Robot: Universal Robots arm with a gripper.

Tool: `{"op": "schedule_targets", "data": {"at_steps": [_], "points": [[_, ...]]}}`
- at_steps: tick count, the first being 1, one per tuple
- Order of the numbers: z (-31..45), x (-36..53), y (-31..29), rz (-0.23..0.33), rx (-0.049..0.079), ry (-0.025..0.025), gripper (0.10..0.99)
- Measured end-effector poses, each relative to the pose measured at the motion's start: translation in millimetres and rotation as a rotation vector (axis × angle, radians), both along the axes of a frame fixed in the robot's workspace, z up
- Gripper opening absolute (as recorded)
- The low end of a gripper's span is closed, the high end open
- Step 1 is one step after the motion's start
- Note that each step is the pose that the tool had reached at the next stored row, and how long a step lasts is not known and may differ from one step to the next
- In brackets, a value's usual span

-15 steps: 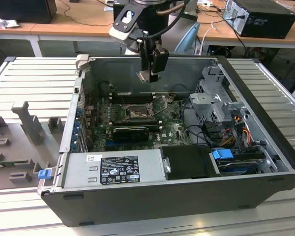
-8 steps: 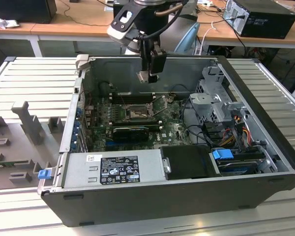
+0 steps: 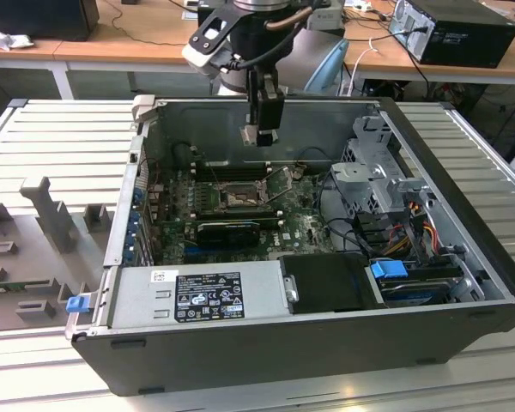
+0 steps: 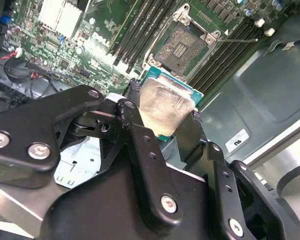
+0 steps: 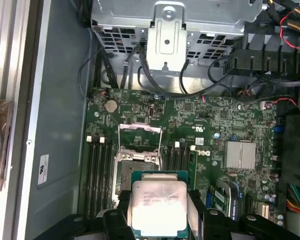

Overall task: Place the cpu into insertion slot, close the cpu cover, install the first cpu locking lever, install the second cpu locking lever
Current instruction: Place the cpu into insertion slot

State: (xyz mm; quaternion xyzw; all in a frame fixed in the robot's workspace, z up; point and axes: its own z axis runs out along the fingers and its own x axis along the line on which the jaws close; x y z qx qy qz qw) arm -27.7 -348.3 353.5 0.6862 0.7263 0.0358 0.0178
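Observation:
My gripper [image 3: 259, 134] hangs over the open computer case, above the back part of the green board. It is shut on the cpu [image 4: 162, 100], a flat pale silver square on a green edge, clamped between two black fingers [image 5: 121, 202]. The first wrist view has the cpu [image 5: 157, 200] just short of the insertion slot [image 5: 131, 172], not touching it. The slot [image 3: 239, 196] is a silvery-framed square with a dull grey-brown centre [image 4: 182, 47]. The cpu cover [image 5: 140, 136], a thin silvery frame, stands swung open beyond the slot. A thin wire lever [image 4: 240, 40] sticks out beside the socket.
Black memory slots [image 5: 97, 170] flank the socket. A ribbed black card [image 3: 227, 230] lies in front of it, a silver heat sink [image 5: 240, 154] to one side. The power supply [image 3: 197, 296], a drive cage [image 3: 378, 172] with cables and the case walls [image 3: 463, 197] hem in the board.

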Motion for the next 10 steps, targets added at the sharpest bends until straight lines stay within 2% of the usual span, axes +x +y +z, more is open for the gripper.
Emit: {"op": "schedule_targets", "data": {"at_steps": [10], "points": [[-8.1, 0.0, 0.0, -0.011, 0.000, 0.0016, 0.529]]}}
